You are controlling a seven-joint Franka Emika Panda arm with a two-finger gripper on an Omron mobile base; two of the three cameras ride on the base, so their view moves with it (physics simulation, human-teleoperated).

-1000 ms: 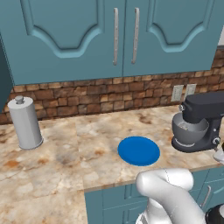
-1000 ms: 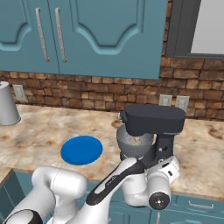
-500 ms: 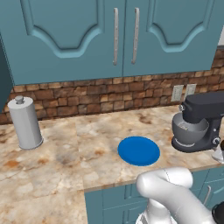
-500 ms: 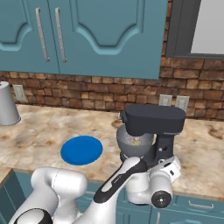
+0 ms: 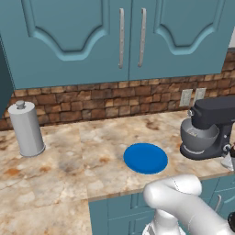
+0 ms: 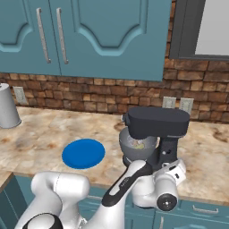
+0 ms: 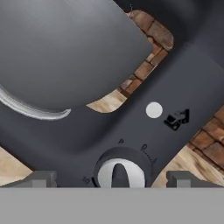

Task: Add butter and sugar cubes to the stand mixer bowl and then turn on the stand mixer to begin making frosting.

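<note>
The dark stand mixer (image 6: 156, 121) stands on the counter, at the right edge of the left base view (image 5: 215, 110). Its grey bowl (image 6: 136, 145) sits under the head (image 5: 199, 135). A few pale yellowish bits lie in the bowl; I cannot tell butter from sugar cubes. My hand is low against the mixer's column, on its near side. In the hand view my gripper (image 7: 113, 179) is open, with the white-ringed knob (image 7: 120, 170) right between its fingertips (image 7: 39, 179). The bowl's curved side (image 7: 65, 52) looms at upper left.
A flat blue plate (image 5: 146, 158) lies on the marble counter left of the mixer (image 6: 83, 153). A tall grey canister (image 5: 26, 129) stands at the far left by the brick wall. Teal cabinets hang above, and wall outlets (image 5: 186, 97) sit behind the mixer.
My hand has edged a little closer to the mixer's column. The gripper has stayed open, and nothing on the counter has moved.
</note>
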